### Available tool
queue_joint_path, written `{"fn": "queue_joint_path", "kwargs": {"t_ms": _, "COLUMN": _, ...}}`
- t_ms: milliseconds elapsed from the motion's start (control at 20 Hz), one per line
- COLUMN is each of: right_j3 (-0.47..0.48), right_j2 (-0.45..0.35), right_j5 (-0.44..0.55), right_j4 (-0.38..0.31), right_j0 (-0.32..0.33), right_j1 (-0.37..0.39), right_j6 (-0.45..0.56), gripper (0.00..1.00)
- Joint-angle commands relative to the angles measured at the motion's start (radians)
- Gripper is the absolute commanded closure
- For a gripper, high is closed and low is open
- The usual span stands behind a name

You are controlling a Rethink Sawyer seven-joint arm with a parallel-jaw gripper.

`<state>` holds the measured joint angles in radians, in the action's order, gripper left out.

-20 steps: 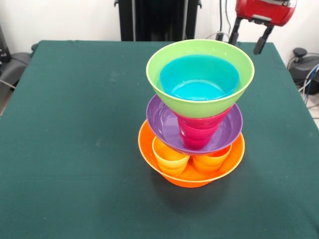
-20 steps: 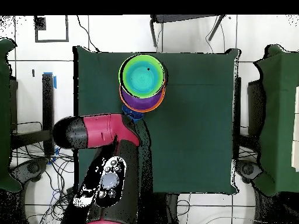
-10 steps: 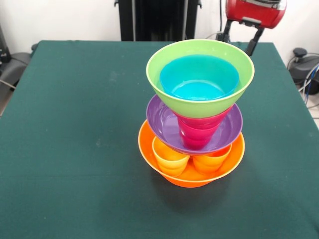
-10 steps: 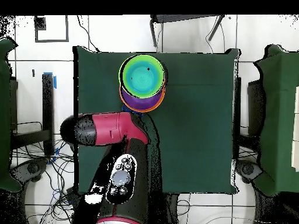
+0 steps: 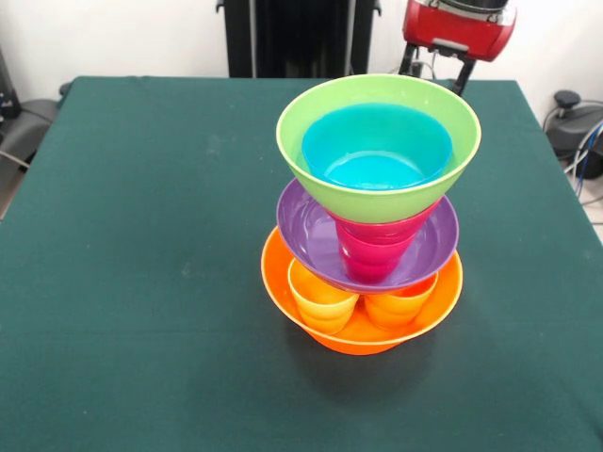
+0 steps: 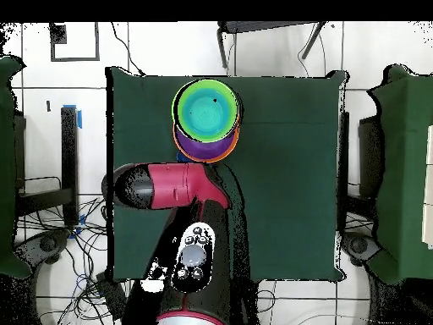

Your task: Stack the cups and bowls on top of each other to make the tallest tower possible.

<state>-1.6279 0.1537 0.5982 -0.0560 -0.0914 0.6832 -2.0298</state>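
The tower stands on the green table. Its base is a big orange bowl [image 5: 362,331] holding a yellow cup [image 5: 322,299] and an orange cup [image 5: 399,304]. On these rests a purple bowl [image 5: 309,235] with a red cup [image 5: 373,249] in it, then a lime green bowl [image 5: 377,193] with a light blue bowl [image 5: 377,147] nested inside. My gripper [image 5: 435,70] hangs open and empty behind the tower at the far right, apart from it. From overhead the light blue bowl [image 6: 205,108] tops the stack, and the red arm [image 6: 173,184] lies just below it, hiding the gripper.
The green table [image 5: 141,235] runs wide to the left of the tower and in front of it. A black stand [image 5: 287,38] rises behind the far edge. Cables and grey gear [image 5: 575,122] lie off the right edge.
The gripper has slid left along the far edge, closer in behind the tower. Seen from overhead, the arm has swung right. The tower has not moved.
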Motion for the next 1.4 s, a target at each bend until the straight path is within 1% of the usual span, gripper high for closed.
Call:
{"fn": "queue_joint_path", "kwargs": {"t_ms": 50, "right_j3": -0.066, "right_j2": -0.136, "right_j5": -0.061, "right_j4": -0.064, "right_j0": 0.03, "right_j1": -0.07, "right_j6": 0.034, "gripper": 0.0}}
{"fn": "queue_joint_path", "kwargs": {"t_ms": 600, "right_j3": -0.073, "right_j2": -0.159, "right_j5": -0.049, "right_j4": -0.081, "right_j0": 0.067, "right_j1": -0.06, "right_j6": 0.06, "gripper": 0.0}}
{"fn": "queue_joint_path", "kwargs": {"t_ms": 950, "right_j3": -0.073, "right_j2": -0.17, "right_j5": -0.05, "right_j4": -0.088, "right_j0": 0.076, "right_j1": -0.062, "right_j6": 0.059, "gripper": 0.0}}
{"fn": "queue_joint_path", "kwargs": {"t_ms": 1400, "right_j3": -0.099, "right_j2": -0.172, "right_j5": -0.057, "right_j4": -0.096, "right_j0": 0.083, "right_j1": -0.045, "right_j6": 0.063, "gripper": 0.0}}
